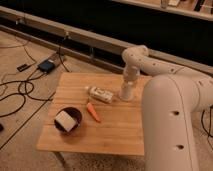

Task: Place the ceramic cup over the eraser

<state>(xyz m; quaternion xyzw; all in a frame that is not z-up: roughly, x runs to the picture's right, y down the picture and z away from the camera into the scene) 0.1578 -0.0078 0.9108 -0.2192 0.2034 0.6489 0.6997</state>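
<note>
The ceramic cup (125, 93) is a small white tapered shape standing on the wooden table (115, 135), at its far right. My gripper (128, 83) points straight down onto the cup and meets its top. The white arm rises behind it and bends away to the right. The eraser is hidden; no dark reddish-brown block shows anywhere on the table.
A long white tube-like pack (100, 94) lies just left of the cup. An orange stick-like object (93, 112) lies in front of it. A dark bowl (74, 125) holding a white block (65, 119) sits front left. My arm's bulky body (175, 125) covers the table's right side. Cables and a blue box (46, 66) are on the floor to the left.
</note>
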